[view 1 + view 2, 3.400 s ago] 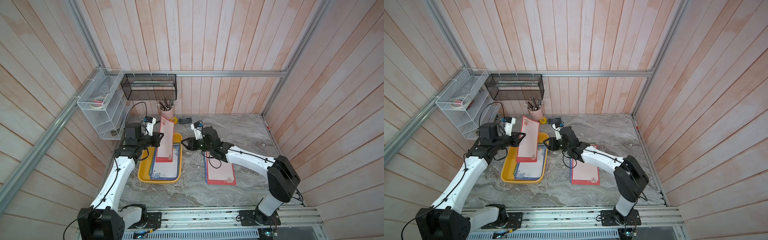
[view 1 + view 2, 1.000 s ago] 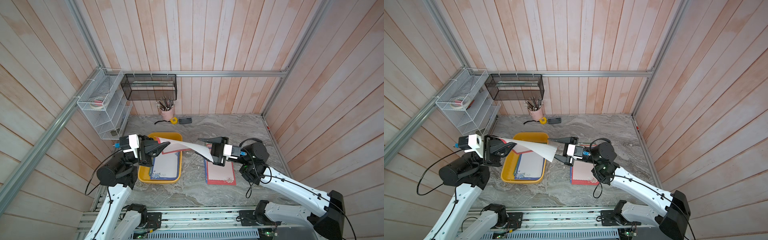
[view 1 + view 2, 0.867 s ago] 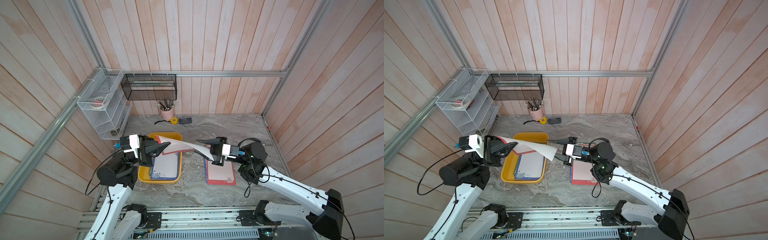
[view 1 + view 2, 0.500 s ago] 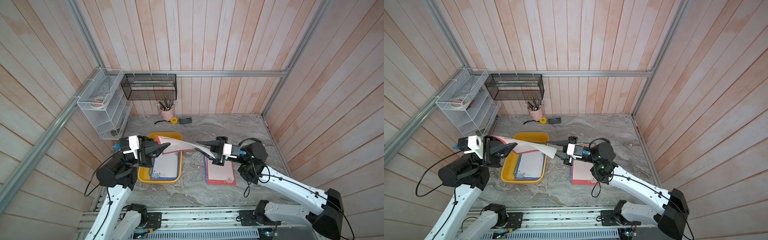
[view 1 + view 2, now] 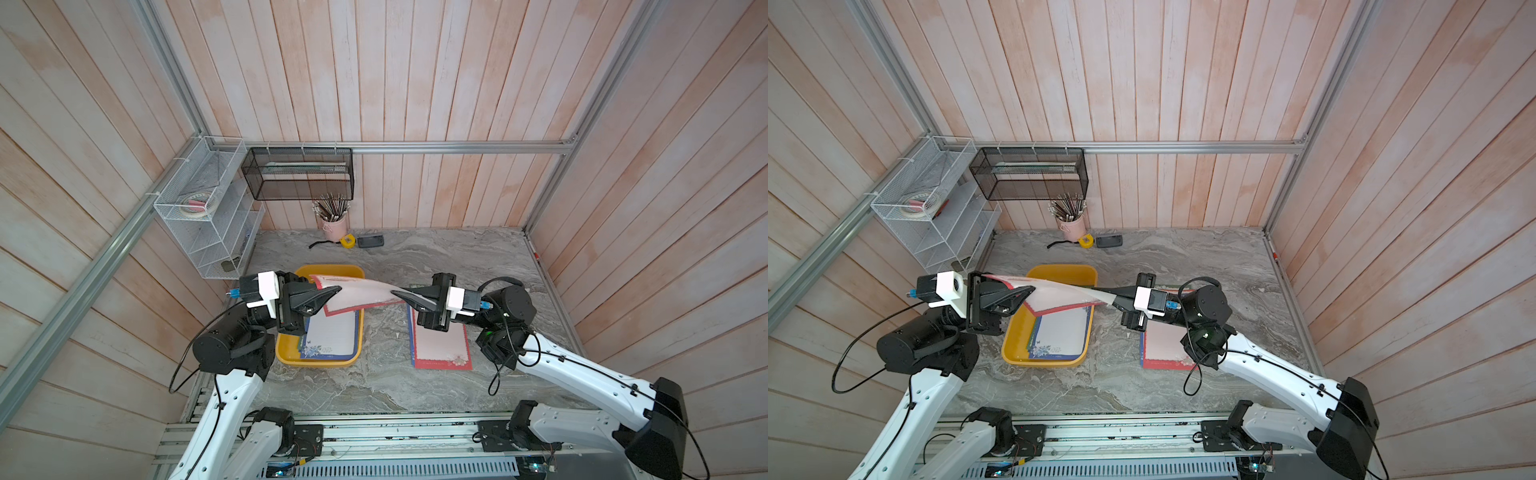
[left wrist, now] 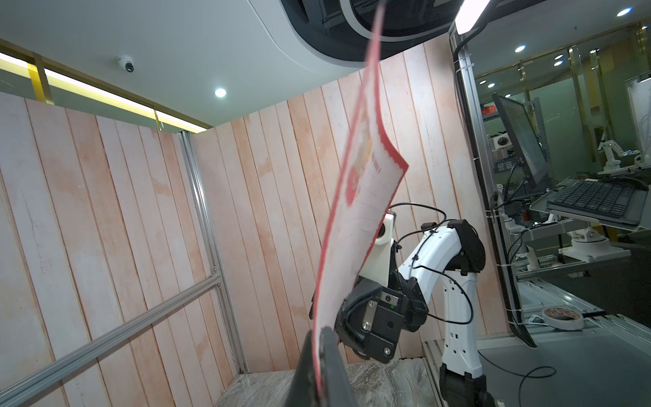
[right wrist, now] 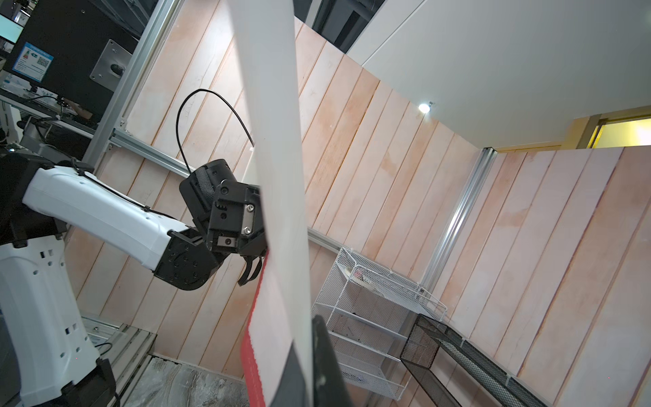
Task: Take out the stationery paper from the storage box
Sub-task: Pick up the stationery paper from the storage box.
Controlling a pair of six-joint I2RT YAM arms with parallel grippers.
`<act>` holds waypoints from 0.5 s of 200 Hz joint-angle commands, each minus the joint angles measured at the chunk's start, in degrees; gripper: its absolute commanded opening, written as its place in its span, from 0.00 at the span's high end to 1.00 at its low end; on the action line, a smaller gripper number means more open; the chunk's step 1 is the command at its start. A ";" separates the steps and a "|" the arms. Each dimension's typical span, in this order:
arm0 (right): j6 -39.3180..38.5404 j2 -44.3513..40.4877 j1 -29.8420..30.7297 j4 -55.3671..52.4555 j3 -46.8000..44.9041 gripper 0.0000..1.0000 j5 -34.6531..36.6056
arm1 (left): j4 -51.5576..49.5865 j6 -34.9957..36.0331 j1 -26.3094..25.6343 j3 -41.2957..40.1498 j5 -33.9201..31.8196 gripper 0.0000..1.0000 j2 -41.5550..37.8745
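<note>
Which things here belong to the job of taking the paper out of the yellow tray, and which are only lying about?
For the job: red-edged sheet held by left gripper and right gripper; yellow tray; sheets in the tray; sheets laid on the table.

Lying about: pencil cup, tape measure, black gadget, wire rack, mesh basket.

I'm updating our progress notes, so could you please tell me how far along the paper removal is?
Done: sheets lie on the table beside the storage box. In hand: the left gripper and right gripper both pinch a red-bordered sheet, held above the box. Left: the blue-bordered stack inside it.
</note>
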 commanded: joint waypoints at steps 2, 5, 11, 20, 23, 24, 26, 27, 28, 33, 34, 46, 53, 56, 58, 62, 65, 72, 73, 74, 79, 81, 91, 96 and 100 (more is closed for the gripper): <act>0.54 -1.29 0.20 0.77 -0.77 1.00 1.31 | 0.72 0.49 -0.19 0.81 0.65 1.00 -0.57; 0.49 -1.38 0.20 0.74 -0.90 1.00 1.35 | 0.67 0.51 -0.22 0.81 0.63 1.00 -0.60; 0.48 -1.45 0.22 0.76 -0.87 1.00 1.46 | 0.68 0.58 -0.21 0.81 0.64 1.00 -0.60; 0.40 -1.60 0.20 0.74 -0.99 1.00 1.64 | 0.71 0.56 -0.19 0.81 0.64 1.00 -0.62; 0.32 -1.68 0.20 0.70 -0.99 1.00 1.76 | 0.72 0.62 -0.19 0.81 0.63 1.00 -0.74; 0.31 -1.68 0.20 0.62 -0.97 1.00 1.78 | 0.72 0.60 -0.19 0.81 0.63 1.00 -0.72; 0.22 -1.73 0.20 0.57 -0.95 1.00 1.86 | 0.72 0.58 -0.23 0.74 0.63 1.00 -0.80; 0.18 -1.75 0.20 0.56 -0.99 1.00 1.92 | 0.77 0.58 -0.21 0.73 0.63 1.00 -0.80; 0.15 -1.76 0.20 0.51 -1.01 1.00 1.94 | 0.79 0.58 -0.20 0.72 0.63 1.00 -0.84; -0.02 -1.92 0.20 0.47 -1.03 1.00 2.06 | 0.95 0.66 -0.21 0.67 0.63 1.00 -0.99; -0.03 -1.93 0.20 0.42 -1.03 1.00 2.10 | 0.97 0.71 -0.20 0.65 0.63 1.00 -0.98; -0.45 -2.27 0.20 0.11 -1.12 1.00 2.62 | 0.99 1.09 -0.19 0.50 0.59 1.00 -1.21; -0.63 -2.42 0.20 -0.05 -1.18 1.00 2.91 | 0.96 1.26 -0.19 0.45 0.48 1.00 -1.21; -0.65 -2.54 0.20 -0.02 -1.23 1.00 3.00 | 0.98 1.28 -0.19 0.45 0.49 1.00 -1.15; -0.66 -2.62 0.20 -0.03 -1.21 1.00 3.07 | 0.99 1.28 -0.19 0.45 0.51 1.00 -1.10; -0.63 -2.72 0.20 -0.14 -1.28 1.00 3.16 | 0.99 1.28 -0.19 0.45 0.51 1.00 -1.09; -0.67 -2.78 0.13 -0.11 -1.34 1.00 3.24 | 0.99 1.28 -0.21 0.45 0.46 1.00 -1.09; -0.75 -3.01 0.21 -0.08 -1.38 1.00 3.42 | 0.94 1.37 -0.19 0.37 0.46 1.00 -1.02; -0.79 -3.05 0.20 -0.07 -1.38 1.00 3.44 | 0.96 1.37 -0.19 0.37 0.46 1.00 -0.99; -0.77 -3.07 0.20 -0.07 -1.38 1.00 3.50 | 0.97 1.41 -0.19 0.37 0.46 1.00 -1.03; -0.73 -3.13 0.20 -0.14 -1.46 1.00 3.76 | 1.01 1.50 -0.20 0.30 0.44 1.00 -1.04; -0.68 -3.19 0.20 -0.19 -1.47 1.00 3.80 | 0.99 1.53 -0.19 0.28 0.41 1.00 -1.03; -0.72 -3.33 0.17 -0.22 -1.47 1.00 4.20 | 0.99 1.72 -0.19 0.21 0.37 1.00 -1.05; -0.70 -3.35 0.20 -0.40 -1.47 1.00 4.39 | 0.93 1.80 -0.19 0.21 0.37 1.00 -1.08; -0.79 -3.32 0.13 -0.48 -1.47 1.00 4.48 | 0.85 1.89 -0.21 0.23 0.38 1.00 -1.10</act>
